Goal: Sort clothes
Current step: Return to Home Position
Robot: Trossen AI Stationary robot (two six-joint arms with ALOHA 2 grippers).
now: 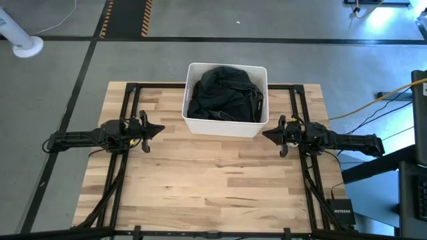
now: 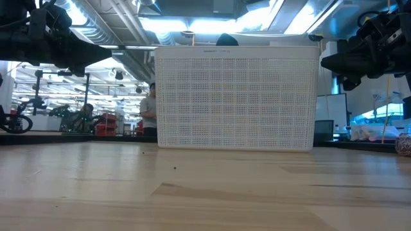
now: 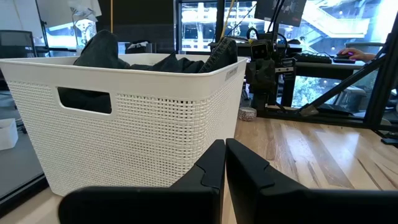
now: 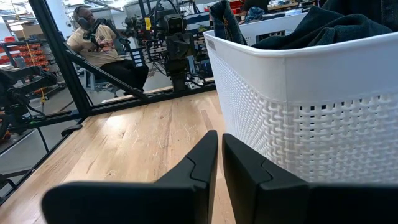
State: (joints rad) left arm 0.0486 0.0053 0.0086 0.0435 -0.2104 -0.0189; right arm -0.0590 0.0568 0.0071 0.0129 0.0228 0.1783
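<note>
A heap of dark clothes (image 1: 224, 93) lies in the white plastic bin (image 1: 193, 121) at the table's far middle; dark blue denim and dark teal fabric show on top, also in the left wrist view (image 3: 155, 61) and the right wrist view (image 4: 317, 28). My left gripper (image 1: 160, 128) hovers shut and empty left of the bin. My right gripper (image 1: 265, 133) hovers shut and empty right of the bin. Both point toward the bin.
The bin (image 2: 236, 96) stands on the wooden table (image 1: 213, 187), whose near half is bare wood. Black frame rails (image 1: 127, 100) run along the table's left and right sides. A person (image 4: 99, 43) sits in the room beyond the table.
</note>
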